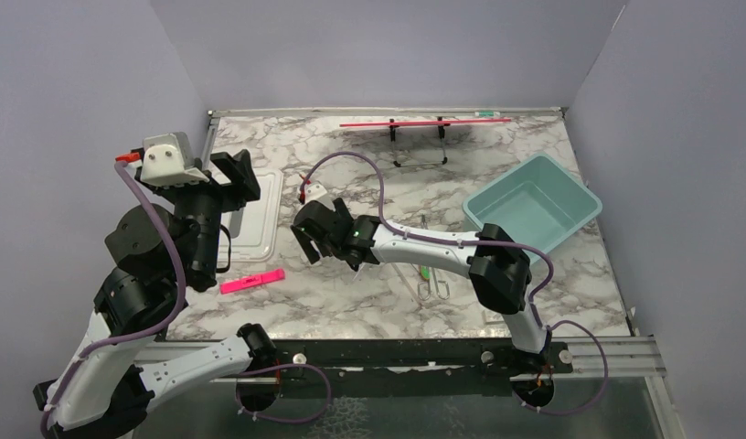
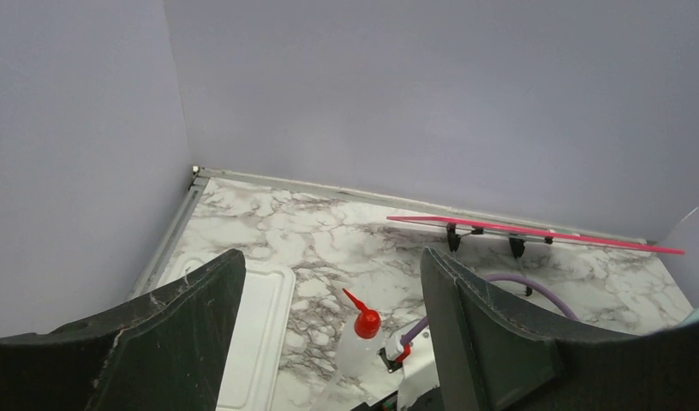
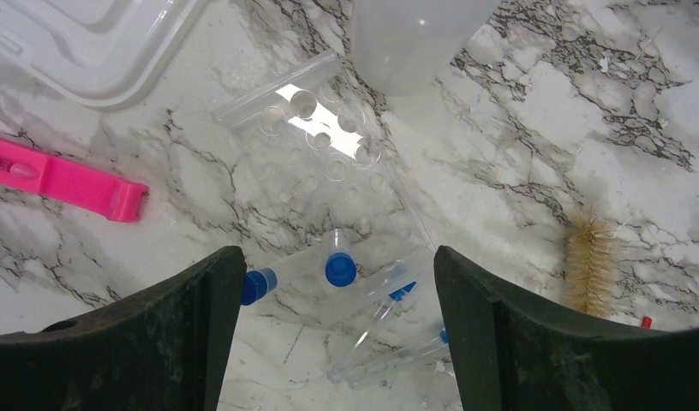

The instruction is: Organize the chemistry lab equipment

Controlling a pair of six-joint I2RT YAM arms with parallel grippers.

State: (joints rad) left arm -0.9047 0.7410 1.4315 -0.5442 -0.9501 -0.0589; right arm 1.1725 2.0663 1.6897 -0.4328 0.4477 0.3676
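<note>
My right gripper (image 3: 336,259) hangs open over a clear rack (image 3: 325,150) and several blue-capped clear tubes (image 3: 339,269). One tube stands in the rack's near end, another (image 3: 259,285) lies by the left finger, and two more (image 3: 389,330) lie on the marble. Nothing is held. The tan brush (image 3: 590,261) lies to the right. The squeeze bottle (image 2: 363,336) with its red nozzle stands just behind the right gripper (image 1: 310,247). My left gripper (image 2: 329,257) is raised and open, holding nothing. The forceps (image 1: 433,285) and the green-handled tool (image 1: 424,272) lie by the right forearm.
A white tray lid (image 1: 258,219) lies at the left, with a flat pink strip (image 1: 252,282) in front of it. A teal bin (image 1: 532,203) sits at the right. The long red rod (image 1: 424,122) rests on its black stand at the back. Purple walls surround the table.
</note>
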